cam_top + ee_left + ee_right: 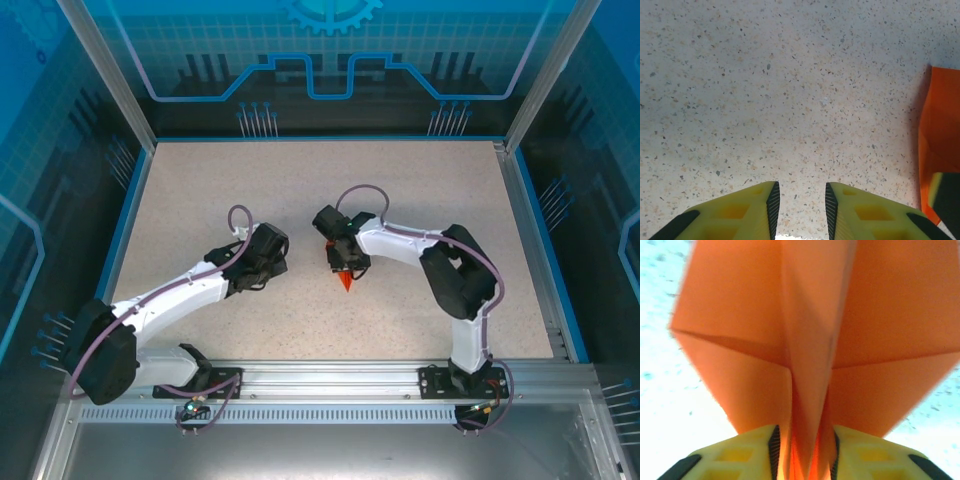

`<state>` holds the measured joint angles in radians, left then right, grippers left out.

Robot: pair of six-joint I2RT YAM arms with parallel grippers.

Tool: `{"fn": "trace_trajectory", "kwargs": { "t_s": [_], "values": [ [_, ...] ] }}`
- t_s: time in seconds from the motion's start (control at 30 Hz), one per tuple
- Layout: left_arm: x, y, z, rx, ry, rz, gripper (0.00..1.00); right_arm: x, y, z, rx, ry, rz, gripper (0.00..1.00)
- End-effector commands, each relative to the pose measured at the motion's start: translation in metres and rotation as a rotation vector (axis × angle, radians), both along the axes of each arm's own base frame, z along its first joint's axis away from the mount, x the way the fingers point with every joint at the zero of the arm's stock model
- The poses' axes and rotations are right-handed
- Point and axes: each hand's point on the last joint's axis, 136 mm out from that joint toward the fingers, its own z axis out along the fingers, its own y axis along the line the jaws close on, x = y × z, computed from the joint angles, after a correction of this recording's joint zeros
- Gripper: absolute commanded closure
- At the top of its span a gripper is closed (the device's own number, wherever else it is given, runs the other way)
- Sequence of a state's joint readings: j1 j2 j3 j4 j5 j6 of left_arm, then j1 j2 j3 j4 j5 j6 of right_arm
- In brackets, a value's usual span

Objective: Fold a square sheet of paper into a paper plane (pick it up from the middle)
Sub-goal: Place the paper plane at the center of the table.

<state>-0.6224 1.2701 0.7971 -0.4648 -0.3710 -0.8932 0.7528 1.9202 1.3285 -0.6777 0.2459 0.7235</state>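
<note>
Jaws of the left gripper stand a little apart on nothing, with bare table ahead of them. Those of the right gripper flank the centre keel of the paper plane; I cannot tell whether they pinch it or merely bracket it. Its long axis runs straight out from the right jaws, wings spreading either side. From the left jaws it lies off to the right, near but apart, so I judge the right arm nearer.
</note>
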Motion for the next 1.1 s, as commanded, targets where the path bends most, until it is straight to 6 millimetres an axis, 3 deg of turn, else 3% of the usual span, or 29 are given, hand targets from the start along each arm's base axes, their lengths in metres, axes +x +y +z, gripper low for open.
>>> {"fn": "trace_trajectory", "kwargs": {
  "t_s": [0.0,0.13,0.3,0.4,0.47,0.53,0.63,0.7,0.8,0.93,1.07],
  "values": [
    [0.005,0.014,0.013,0.046,-0.066,0.018,0.67,0.003,0.0,0.061,0.057,-0.113,0.034,0.61],
    [0.004,0.027,0.02,0.096,-0.102,0.034,0.67,0.004,-0.019,0.111,0.076,-0.246,0.032,0.57],
    [0.002,0.057,0.026,0.191,-0.145,0.084,0.62,0.004,-0.084,0.168,-0.004,-0.486,-0.058,0.42],
    [0.001,0.08,0.028,0.251,-0.177,0.137,0.4,0.002,-0.131,0.188,-0.034,-0.598,-0.138,0.2],
    [0.002,0.093,0.027,0.289,-0.202,0.155,0.15,0.003,-0.167,0.193,-0.06,-0.664,-0.21,0.01],
    [0.005,0.103,0.027,0.305,-0.219,0.161,0.02,0.002,-0.2,0.188,-0.091,-0.682,-0.288,0.0],
    [0.009,0.122,0.03,0.37,-0.226,0.197,0.02,0.004,-0.246,0.174,-0.167,-0.716,-0.391,0.01],
    [0.014,0.134,0.033,0.41,-0.246,0.218,0.01,0.006,-0.265,0.161,-0.215,-0.72,-0.395,0.01],
    [0.021,0.148,0.033,0.414,-0.265,0.231,0.02,0.021,-0.262,0.131,-0.243,-0.712,-0.21,0.0],
    [0.028,0.161,0.044,0.484,-0.314,0.216,0.01,0.03,-0.275,0.102,-0.261,-0.708,-0.222,0.0],
    [0.036,0.169,0.038,0.413,-0.338,0.199,0.02,0.04,-0.268,0.091,-0.194,-0.753,-0.182,0.0]
  ]
}}
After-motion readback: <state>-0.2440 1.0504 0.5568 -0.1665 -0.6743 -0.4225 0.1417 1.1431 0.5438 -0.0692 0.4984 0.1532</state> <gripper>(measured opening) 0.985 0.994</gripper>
